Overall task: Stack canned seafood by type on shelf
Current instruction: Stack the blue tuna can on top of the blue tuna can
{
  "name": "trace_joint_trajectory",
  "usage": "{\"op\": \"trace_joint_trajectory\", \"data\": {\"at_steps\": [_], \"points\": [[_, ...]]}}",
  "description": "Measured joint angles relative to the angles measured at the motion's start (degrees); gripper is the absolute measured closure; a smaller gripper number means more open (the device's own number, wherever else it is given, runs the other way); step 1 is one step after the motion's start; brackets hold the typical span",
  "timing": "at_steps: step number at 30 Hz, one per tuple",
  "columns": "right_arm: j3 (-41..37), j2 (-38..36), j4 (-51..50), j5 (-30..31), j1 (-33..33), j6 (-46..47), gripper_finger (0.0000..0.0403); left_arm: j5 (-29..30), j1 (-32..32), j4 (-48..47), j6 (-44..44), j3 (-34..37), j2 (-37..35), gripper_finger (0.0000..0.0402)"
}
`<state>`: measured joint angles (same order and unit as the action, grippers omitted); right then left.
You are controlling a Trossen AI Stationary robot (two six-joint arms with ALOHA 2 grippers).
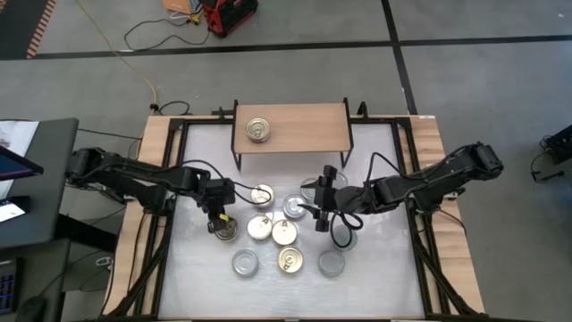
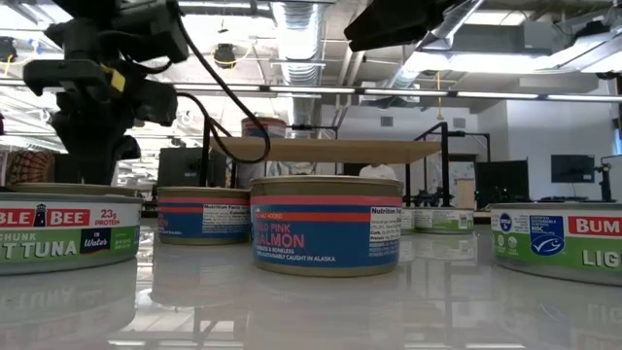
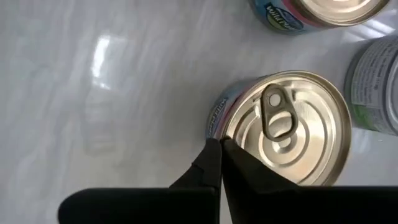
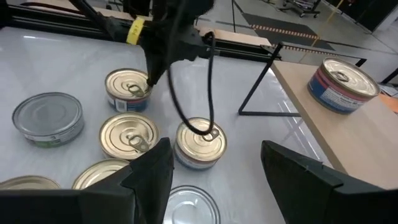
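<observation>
On the left we are seeing the left gripper hanging low over a gold-lidded can at the left edge of the cluster of tins. Its two fingers are pressed together, closed on nothing, with their tips resting at the rim of that can's lid beside the pull tab (the can is not between them). Just right of it, another gold-lidded can is lying under the arm's cable.

Moving toward the middle, we are looking at the rest of the canned seafood spread over the white table: three gold-lidded tins grouped together, with silver-lidded ones nearer the front edge and to the right. In the low view a pink salmon can is standing in the middle foreground, with a chunk tuna can at the left.

At the far side of the table, the shelf is carrying a single gold-lidded can on its left half.

To the right, the right gripper is hovering above the right part of the cluster with its fingers spread apart, holding nothing, and cans are showing in the gap between them.
</observation>
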<state>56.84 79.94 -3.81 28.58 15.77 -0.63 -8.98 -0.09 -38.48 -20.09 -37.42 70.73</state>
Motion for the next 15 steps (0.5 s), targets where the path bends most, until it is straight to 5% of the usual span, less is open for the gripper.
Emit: {"op": "trace_joint_trajectory", "data": {"at_steps": [7,15], "points": [[0.0,0.0,0.11,-7.64,0.5,0.2,0.0129,-6.83,5.83,2.73,3.95,0.2,0.19,0.0401],[0.0,0.0,0.21,-8.18,1.55,0.13,0.0129,-9.92,9.86,1.5,9.06,0.25,0.23,0.0402]]}}
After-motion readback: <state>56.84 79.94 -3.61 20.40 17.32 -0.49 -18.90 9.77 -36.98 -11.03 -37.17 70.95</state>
